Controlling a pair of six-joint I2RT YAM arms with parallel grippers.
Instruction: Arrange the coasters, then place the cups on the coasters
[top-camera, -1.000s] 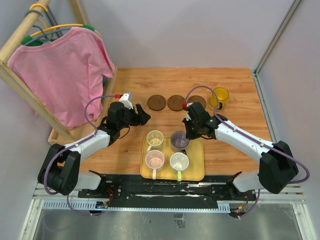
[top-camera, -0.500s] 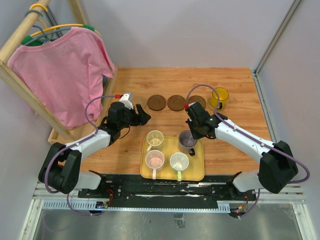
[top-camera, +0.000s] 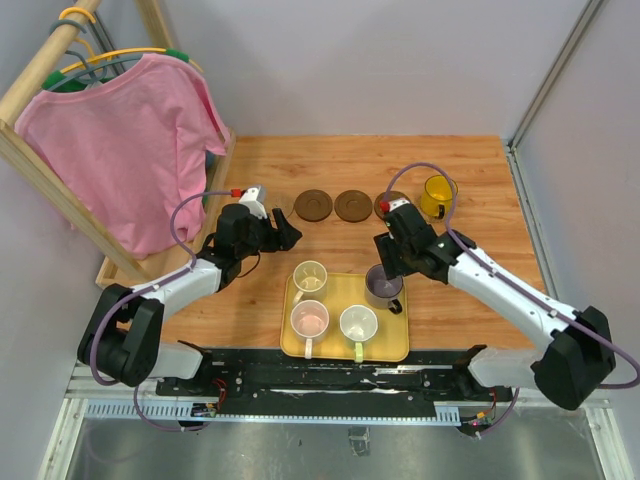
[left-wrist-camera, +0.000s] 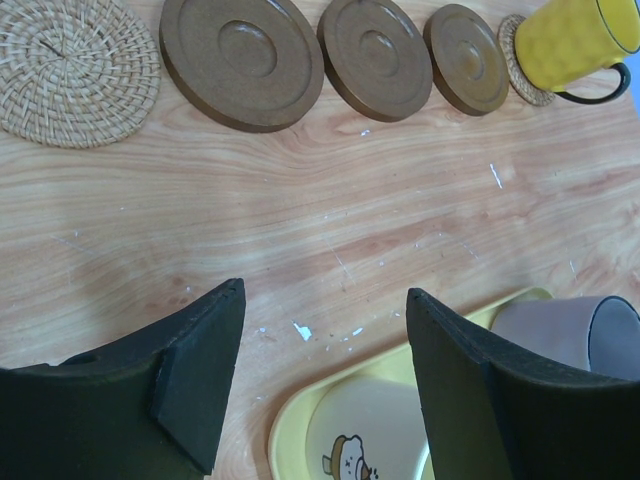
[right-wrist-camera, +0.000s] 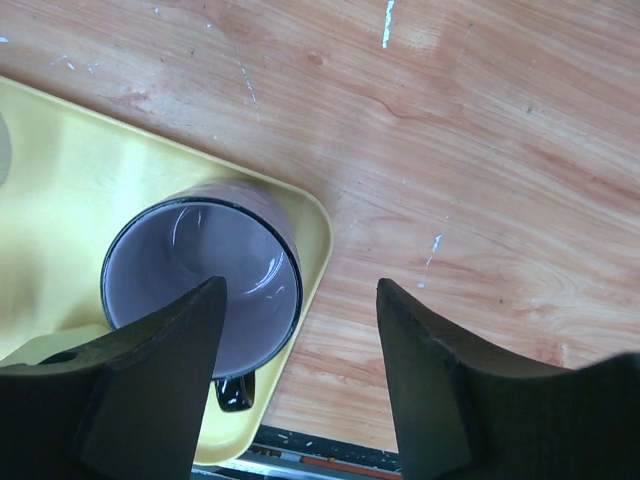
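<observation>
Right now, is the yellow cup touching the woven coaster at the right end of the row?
Touching. The left wrist view shows the yellow cup standing on the woven coaster, with no gap between them.

The tabletop (left-wrist-camera: 300, 200) was smooth grained wood, flecked with white scuffs. Near its far edge lay a rough woven coaster (left-wrist-camera: 72, 70) beside smooth matt brown coasters (left-wrist-camera: 242, 62). The purple-grey cup (right-wrist-camera: 200, 290) looked glossy plastic, the yellow tray (right-wrist-camera: 60, 170) smooth.

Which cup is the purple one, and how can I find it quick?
On the wooden table, find the yellow tray at the near edge. The purple cup is at the tray's far right corner. It alone is greyish purple with a dark rim; its neighbours are a pale yellow cup, a pink cup and a whitish-green cup.
</observation>
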